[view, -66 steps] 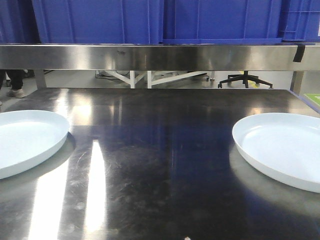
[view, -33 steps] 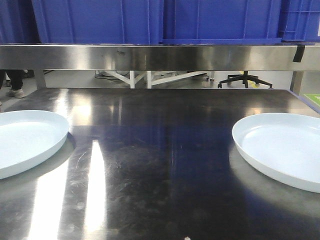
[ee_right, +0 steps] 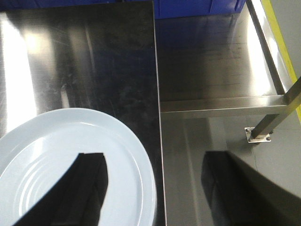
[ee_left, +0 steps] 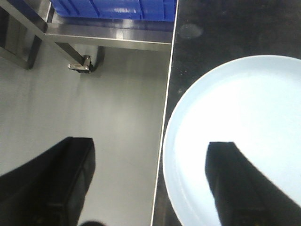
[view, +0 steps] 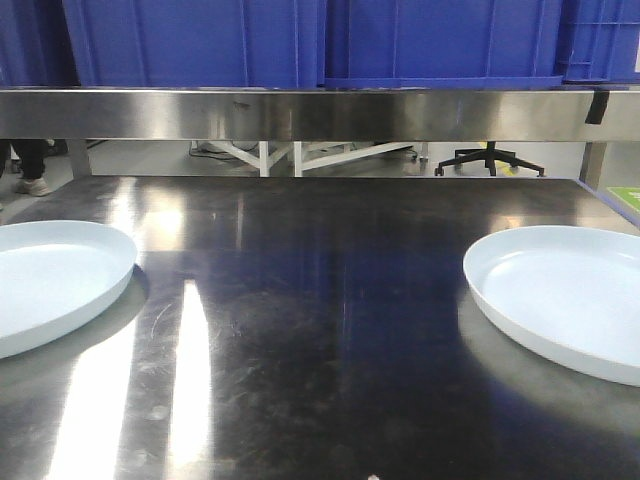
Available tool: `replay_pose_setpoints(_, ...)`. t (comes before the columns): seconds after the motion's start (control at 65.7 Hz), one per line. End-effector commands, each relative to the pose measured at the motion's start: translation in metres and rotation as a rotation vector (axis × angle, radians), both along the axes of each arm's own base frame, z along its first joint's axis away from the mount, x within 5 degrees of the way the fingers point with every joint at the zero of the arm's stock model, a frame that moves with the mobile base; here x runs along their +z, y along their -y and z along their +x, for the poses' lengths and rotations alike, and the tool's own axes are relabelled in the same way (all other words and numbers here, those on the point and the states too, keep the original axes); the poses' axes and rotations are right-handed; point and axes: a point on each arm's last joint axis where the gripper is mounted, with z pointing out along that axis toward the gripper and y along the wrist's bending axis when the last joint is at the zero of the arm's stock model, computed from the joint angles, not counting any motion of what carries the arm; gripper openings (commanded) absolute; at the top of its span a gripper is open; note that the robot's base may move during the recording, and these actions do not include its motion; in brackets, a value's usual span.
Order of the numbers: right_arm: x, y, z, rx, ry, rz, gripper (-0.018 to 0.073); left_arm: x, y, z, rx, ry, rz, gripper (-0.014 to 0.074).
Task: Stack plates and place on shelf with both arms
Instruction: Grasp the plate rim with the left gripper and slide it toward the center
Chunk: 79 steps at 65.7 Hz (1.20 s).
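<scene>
Hovering before first pickup | left gripper (ee_left: 150,146) wide open, empty, above rim of left plate (ee_left: 235,103) | right gripper (ee_right: 154,157) likewise over right plate (ee_right: 56,136) | next: descend, pinch rim.

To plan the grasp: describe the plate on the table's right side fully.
The right plate is a large, round, shallow dish, pale blue-white and glossy, with a low upturned rim. It lies flat and empty on the dark steel table near its right edge. The open right gripper hovers above its rim, not touching it.
</scene>
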Motion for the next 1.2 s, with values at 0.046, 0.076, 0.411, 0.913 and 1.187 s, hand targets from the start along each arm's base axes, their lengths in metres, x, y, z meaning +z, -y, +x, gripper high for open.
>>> replay_pose_setpoints(0.046, 0.017, -0.001, 0.005, 0.017, 0.098, -0.014, 0.0538, 0.000, 0.001, 0.016, -0.004, 0.049, -0.002, 0.0537)
replay_pose_setpoints(0.076, 0.017, -0.001, 0.005, 0.017, 0.098, -0.014, 0.0538, -0.005, 0.001, 0.019, -0.005, 0.033, -0.001, 0.0537)
replay_pose_setpoints(0.411, 0.017, -0.001, 0.005, 0.017, 0.102, -0.014, 0.0538, -0.036, 0.004, 0.041, -0.019, -0.019, -0.005, 0.0537)
replay_pose_setpoints(0.913, 0.017, -0.001, 0.005, 0.017, 0.100, -0.014, 0.0538, -0.071, 0.007, 0.058, -0.032, -0.076, -0.011, 0.0382)
replay_pose_setpoints(1.187, 0.017, -0.001, 0.005, 0.015, 0.098, -0.010, 0.0538, -0.054, 0.012, 0.059, 0.002, -0.052, -0.070, 0.0101)
